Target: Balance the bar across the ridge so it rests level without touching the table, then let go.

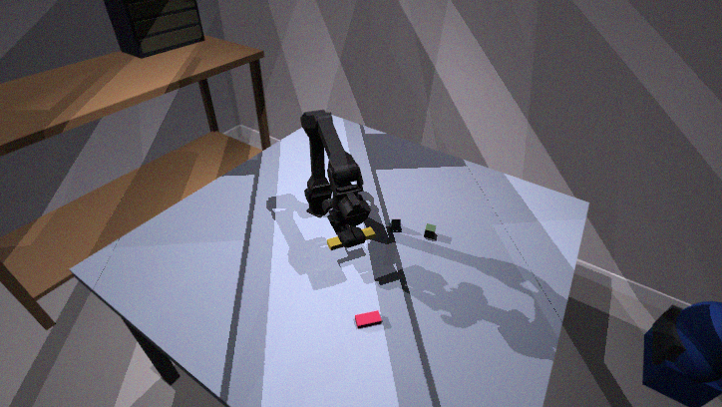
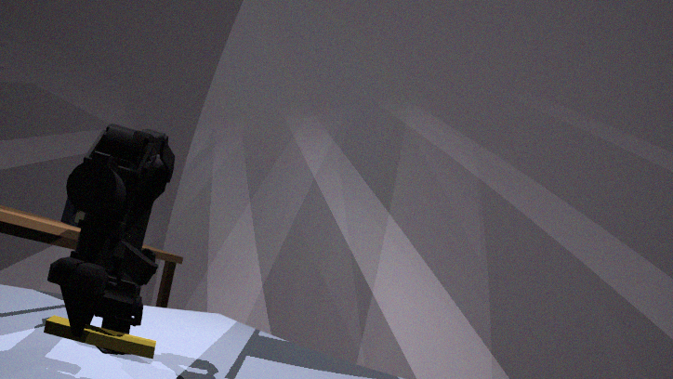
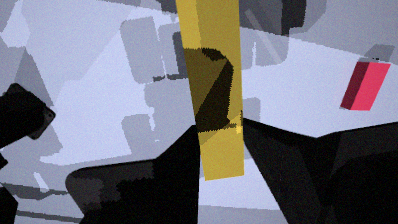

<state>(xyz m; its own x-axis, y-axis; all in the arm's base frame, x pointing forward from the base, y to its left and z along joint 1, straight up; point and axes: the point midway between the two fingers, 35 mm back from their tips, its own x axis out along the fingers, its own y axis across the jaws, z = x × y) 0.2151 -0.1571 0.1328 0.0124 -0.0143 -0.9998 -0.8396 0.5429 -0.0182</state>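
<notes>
1. Far left, see a brown wooden bench [image 1: 151, 76] [image 2: 37, 223], with a dark box of drawers [image 1: 167, 25] on top.
2. Next, find the black arm [image 1: 345, 169] [image 2: 96, 188], bent over the pale table [image 1: 177, 237] [image 2: 178, 320] [image 3: 280, 80].
3. Under the arm, spot the yellow bar [image 1: 333, 242] [image 2: 138, 346] [image 3: 222, 160], held up off the table (with both ends poking out past the fingers).
4. Around the bar's middle, find the gripper [image 1: 352, 237] [image 2: 96, 336] [image 3: 218, 127], part-way open and squeezing the bar tight. Cannot tell if holding it level.
5. Nearer the front, see a red block [image 1: 368, 319] [image 3: 367, 87] on the table, well apart from the bar.
6. Right of the bar, spot a small black block [image 1: 396, 225], then a small green-topped block [image 1: 430, 228] near it.
7. Far right, past the table, see a big blue thing [image 1: 699, 348].
</notes>
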